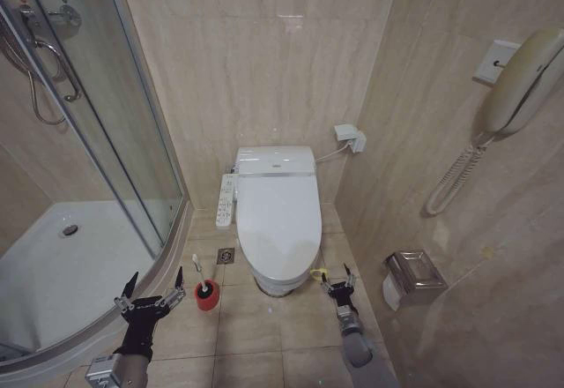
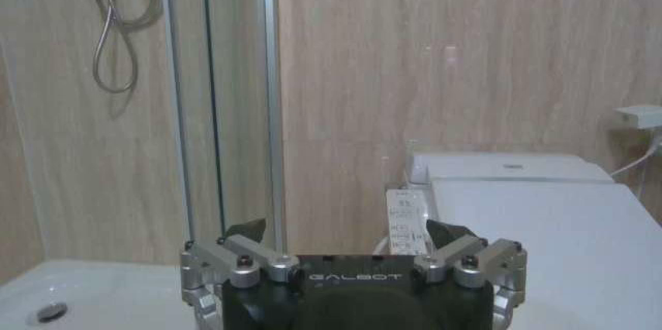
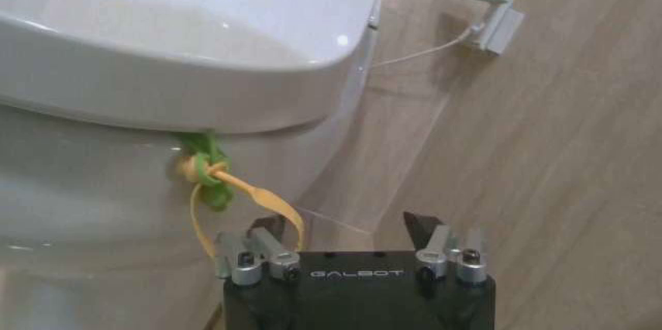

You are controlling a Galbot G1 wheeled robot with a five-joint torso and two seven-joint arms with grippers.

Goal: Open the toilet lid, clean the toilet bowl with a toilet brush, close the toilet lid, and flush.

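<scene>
toilet lid down, toilet bowl interior hidden

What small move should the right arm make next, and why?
Probably ease the right gripper forward onto the yellow-green loop and close. The toilet lid is shut, the loop hangs just ahead of the open jaws, and the left gripper waits near the toilet brush.

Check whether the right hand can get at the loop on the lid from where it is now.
Probably yes. The right hand is open, low beside the bowl's front, and the yellow-green loop hangs free under the closed lid's edge just ahead of its fingers, with nothing between them.
</scene>
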